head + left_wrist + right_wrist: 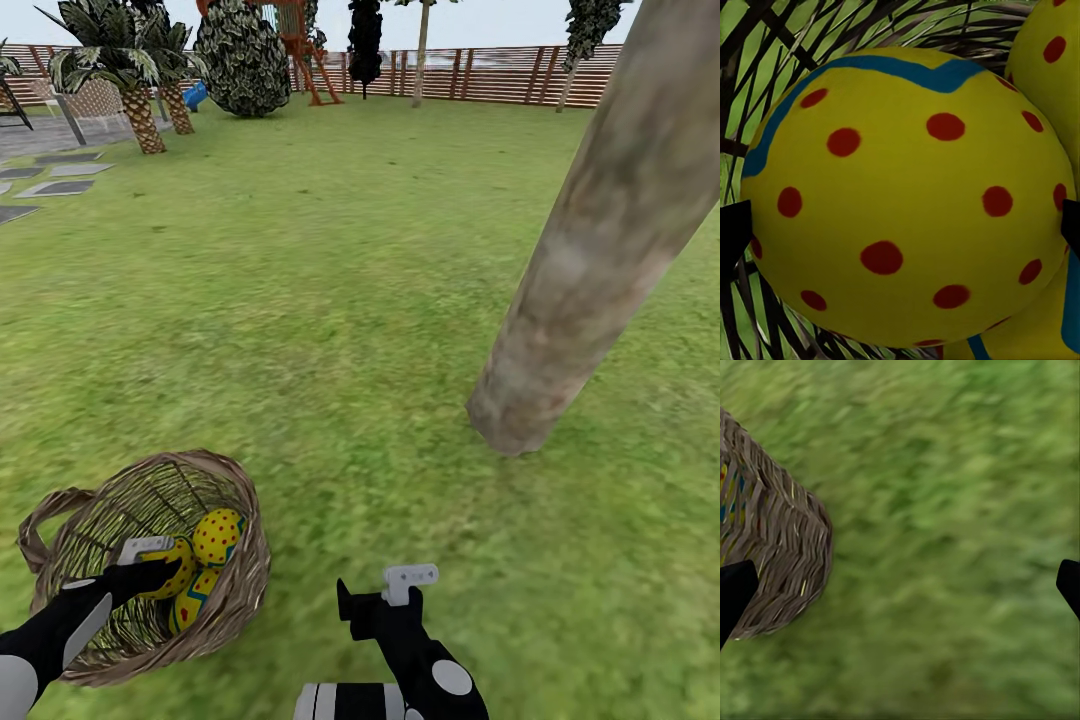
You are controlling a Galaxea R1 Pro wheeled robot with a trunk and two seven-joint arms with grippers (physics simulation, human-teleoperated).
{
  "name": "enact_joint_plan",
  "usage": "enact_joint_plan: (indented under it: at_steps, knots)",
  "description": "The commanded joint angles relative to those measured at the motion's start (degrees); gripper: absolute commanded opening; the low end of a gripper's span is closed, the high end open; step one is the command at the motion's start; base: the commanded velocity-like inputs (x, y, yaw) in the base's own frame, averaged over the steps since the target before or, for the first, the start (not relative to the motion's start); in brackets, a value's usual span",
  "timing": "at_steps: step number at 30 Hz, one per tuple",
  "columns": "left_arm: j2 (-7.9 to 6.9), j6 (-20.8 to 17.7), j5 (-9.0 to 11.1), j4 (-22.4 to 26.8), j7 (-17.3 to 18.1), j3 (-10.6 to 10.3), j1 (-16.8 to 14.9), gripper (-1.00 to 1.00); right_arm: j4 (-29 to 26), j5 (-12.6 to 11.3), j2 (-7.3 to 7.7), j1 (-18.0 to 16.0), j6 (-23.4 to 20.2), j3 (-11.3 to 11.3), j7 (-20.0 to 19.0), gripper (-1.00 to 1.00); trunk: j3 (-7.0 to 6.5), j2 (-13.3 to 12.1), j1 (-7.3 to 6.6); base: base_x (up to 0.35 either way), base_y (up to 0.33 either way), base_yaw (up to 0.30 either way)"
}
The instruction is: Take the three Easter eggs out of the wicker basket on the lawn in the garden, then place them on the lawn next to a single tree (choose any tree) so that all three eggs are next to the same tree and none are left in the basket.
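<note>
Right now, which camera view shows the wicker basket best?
The head view: the whole basket with its rim and three eggs. The left wrist view shows only wicker strands behind an egg; the right wrist view shows one outer side.

Patchy lawn (350, 300) — wicker basket (235, 590) resting on it; tree (590, 260) rooted nearby.

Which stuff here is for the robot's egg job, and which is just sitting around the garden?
For the job: three Easter eggs inside the wicker basket, left gripper reaching in, the tree, the lawn.

Just around: short palms, round bush, grey paving, wooden fence.
</note>
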State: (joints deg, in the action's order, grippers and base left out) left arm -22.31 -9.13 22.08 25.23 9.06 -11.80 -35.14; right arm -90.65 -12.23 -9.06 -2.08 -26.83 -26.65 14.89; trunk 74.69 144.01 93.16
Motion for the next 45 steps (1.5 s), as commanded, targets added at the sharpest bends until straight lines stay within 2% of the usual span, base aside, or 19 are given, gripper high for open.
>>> enact_joint_plan:
  at_steps: [1, 4, 12, 17, 23, 26, 30, 36, 45]
  knots:
    - [-0.02, -0.31, 0.60, -0.80, 0.36, -0.61, 0.08, -1.00, -0.10, -0.61, 0.01, -0.05, -0.16, -0.11, 0.57, 1.00, 0.05, 0.01, 0.01, 0.000, 0.000, 0.000]
    - [-0.02, -0.35, 0.60, -0.80, 0.35, -0.61, 0.08, -1.00, -0.08, -0.61, 0.01, -0.04, -0.17, -0.13, 0.56, 1.00, -0.39, -0.02, -0.04, 0.000, 0.000, 0.000]
    - [-0.02, -0.37, 0.60, -0.80, 0.34, -0.59, 0.08, -1.00, -0.09, -0.61, 0.01, -0.07, -0.17, -0.08, 0.56, 1.00, -0.39, -0.02, -0.04, 0.000, 0.000, 0.000]
    - [-0.02, -0.39, 0.60, -0.80, 0.39, -0.67, 0.08, -1.00, -0.06, -0.61, 0.01, -0.05, -0.17, -0.10, 0.54, 1.00, -1.50, -0.09, -0.17, 0.000, 0.000, 0.000]
    - [-0.02, -0.40, 0.60, -0.80, 0.40, -0.66, 0.08, -1.00, -0.05, -0.62, 0.01, -0.07, -0.24, -0.11, 0.51, 1.00, -1.50, -0.09, -0.17, 0.000, 0.000, 0.000]
    - [-0.02, -0.45, 0.60, -0.80, 0.42, -0.66, 0.08, -1.00, -0.05, -0.62, 0.01, -0.07, -0.24, -0.09, 0.54, 1.00, -2.16, -0.13, -0.25, 0.000, 0.000, 0.000]
    - [-0.02, -0.45, 0.60, -0.80, 0.43, -0.68, 0.08, -1.00, -0.05, -0.62, 0.01, -0.10, -0.24, -0.07, 0.57, 1.00, -2.16, -0.13, -0.25, 0.000, 0.000, 0.000]
    - [-0.02, -0.45, 0.60, -0.80, 0.43, -0.68, 0.08, -1.00, -0.05, -0.68, 0.01, -0.11, -0.24, -0.07, 0.58, 1.00, -3.27, -0.19, -0.38, 0.000, 0.000, 0.000]
    - [-0.02, -0.67, 0.53, -0.80, 0.44, -0.70, 0.08, -1.00, -0.05, -0.69, 0.01, -0.11, -0.24, -0.07, 0.58, 1.00, -3.27, -0.19, -0.38, 0.000, 0.000, 0.000]
